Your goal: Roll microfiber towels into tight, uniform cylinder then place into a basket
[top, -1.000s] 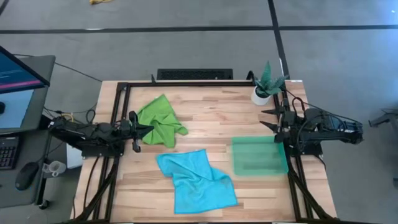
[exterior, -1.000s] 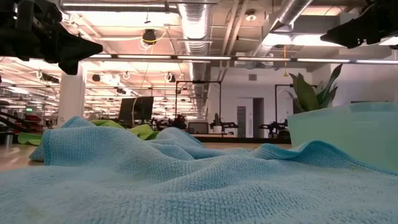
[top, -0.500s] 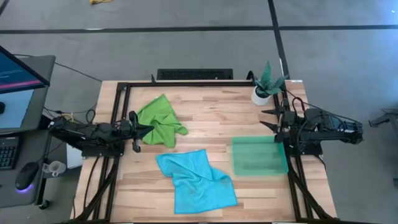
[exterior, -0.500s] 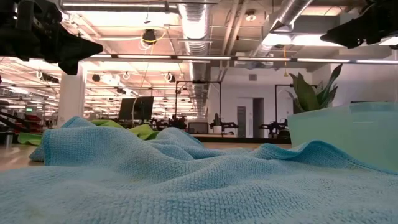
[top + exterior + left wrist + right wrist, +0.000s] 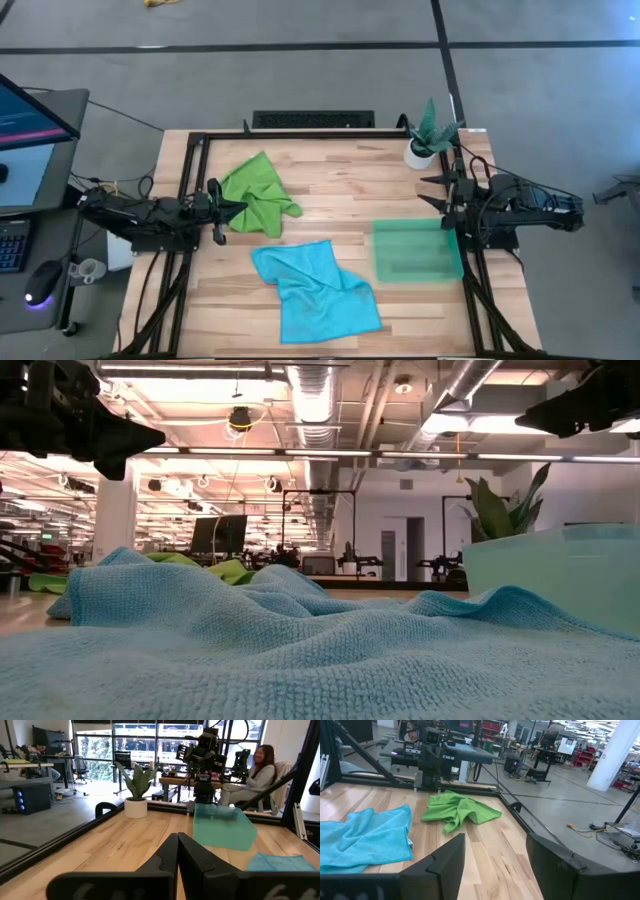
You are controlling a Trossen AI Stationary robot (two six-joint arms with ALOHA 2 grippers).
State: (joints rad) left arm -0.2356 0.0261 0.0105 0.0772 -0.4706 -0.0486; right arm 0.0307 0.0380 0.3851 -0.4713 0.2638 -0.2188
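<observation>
Awaiting start — green towel (image 5: pixel 258 194) and blue towel (image 5: pixel 314 291) lie crumpled, unrolled on the surface; basket (image 5: pixel 417 250) holds nothing. Left gripper (image 5: pixel 237 208) fingers closed, empty, beside green towel; right gripper (image 5: pixel 432 190) fingers wide, empty.

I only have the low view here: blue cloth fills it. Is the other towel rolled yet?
Observer: No. The green towel lies crumpled and unrolled, by the left gripper.
Operator: Anything in the basket?
Observer: The basket holds nothing; the blue towel lies loose beside it.
Operator: And the grippers?
Observer: Left is shut and empty; the right gripper stands open, between the potted plant and the basket.
</observation>
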